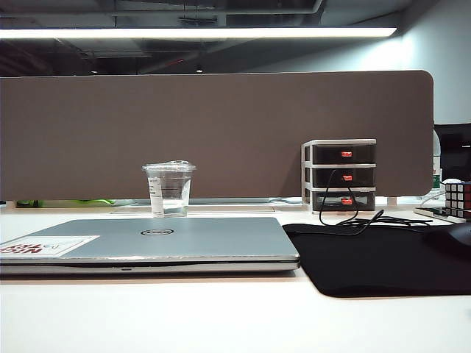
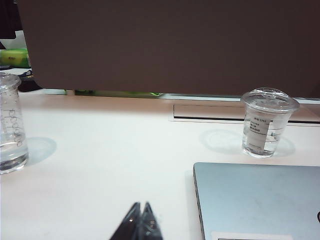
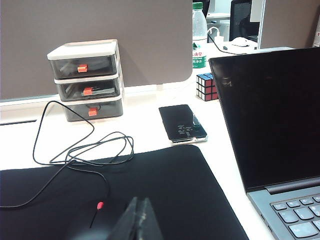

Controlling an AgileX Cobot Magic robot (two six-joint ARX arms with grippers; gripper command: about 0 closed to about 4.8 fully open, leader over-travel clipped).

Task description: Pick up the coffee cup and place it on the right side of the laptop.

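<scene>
White tabletop (image 1: 221, 316) is carrying everything untouched: the coffee cup (image 2: 267, 122) is standing ahead and right of the left end effector (image 2: 141, 222), behind the laptop (image 2: 260, 200). Both the left and the right end effector (image 3: 137, 220) are sitting pressed together, holding nothing, so the whole task is remaining.

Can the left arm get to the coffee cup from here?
Probably yes. The shut left gripper sits over bare table, and nothing stands between it and the coffee cup behind the laptop; it must open first.
</scene>
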